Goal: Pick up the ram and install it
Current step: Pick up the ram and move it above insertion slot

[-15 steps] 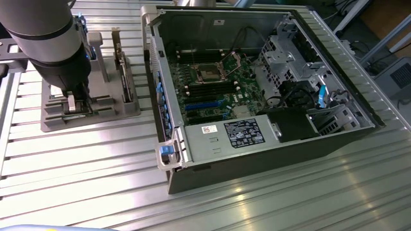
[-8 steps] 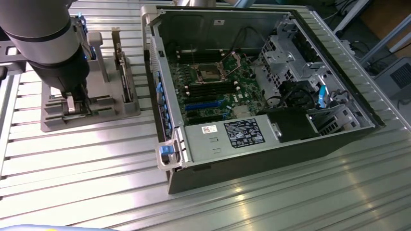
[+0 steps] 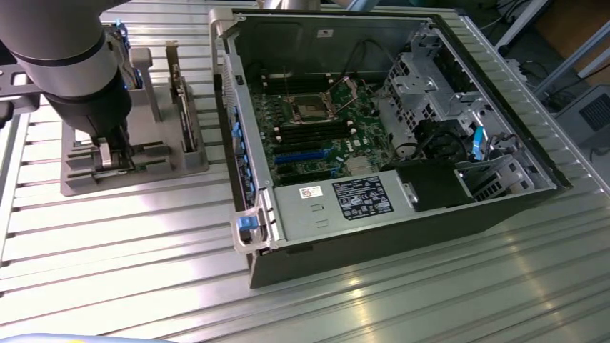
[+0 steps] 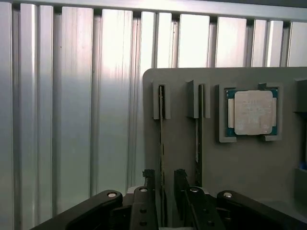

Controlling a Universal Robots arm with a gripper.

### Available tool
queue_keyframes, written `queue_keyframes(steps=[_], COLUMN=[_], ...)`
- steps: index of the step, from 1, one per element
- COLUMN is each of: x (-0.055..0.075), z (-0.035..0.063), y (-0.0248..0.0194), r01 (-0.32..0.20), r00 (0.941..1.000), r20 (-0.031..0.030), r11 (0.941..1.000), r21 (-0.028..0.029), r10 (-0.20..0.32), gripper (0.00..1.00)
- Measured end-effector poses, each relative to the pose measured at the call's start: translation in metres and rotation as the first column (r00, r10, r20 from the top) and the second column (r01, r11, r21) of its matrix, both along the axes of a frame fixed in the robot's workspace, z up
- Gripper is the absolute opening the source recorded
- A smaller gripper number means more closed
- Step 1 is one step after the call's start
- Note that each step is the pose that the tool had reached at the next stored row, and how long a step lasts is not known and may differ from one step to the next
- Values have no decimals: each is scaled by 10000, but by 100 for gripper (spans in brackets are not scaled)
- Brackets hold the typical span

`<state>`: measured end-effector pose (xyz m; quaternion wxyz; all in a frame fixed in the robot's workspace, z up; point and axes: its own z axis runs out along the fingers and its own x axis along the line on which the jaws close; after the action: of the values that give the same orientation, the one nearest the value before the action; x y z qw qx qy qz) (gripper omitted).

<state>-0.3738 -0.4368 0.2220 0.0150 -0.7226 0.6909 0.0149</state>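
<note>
The black two-fingered pincer (image 4: 164, 187) hangs released, its jaws astride the long, thin ram stick (image 4: 161, 139). The grey plastic holder (image 4: 240, 167) keeps the stick upright on edge between them, ready for gripping.

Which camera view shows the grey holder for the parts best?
The wrist view: it looks down on the grey holder, so its two slots and the processor in its pocket are plain. The exterior view shows the holder's side and base, with the arm covering part.
</note>
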Motion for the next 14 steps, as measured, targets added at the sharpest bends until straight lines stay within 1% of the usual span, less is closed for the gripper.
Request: queue_keyframes(steps=[3, 6, 11, 14], x=[-11, -51, -53, -53], z=[-29, -64, -109, -136], y=[0, 0, 0, 0], r01=[-11, -53, -232, -240], r00=[10000, 10000, 9997, 9997], r20=[0, 2, 1, -2], r11=[10000, 10000, 9997, 9997], r21=[0, 1, -9, -11], r10=[11, 53, 232, 240], gripper=[30, 30, 30, 30])
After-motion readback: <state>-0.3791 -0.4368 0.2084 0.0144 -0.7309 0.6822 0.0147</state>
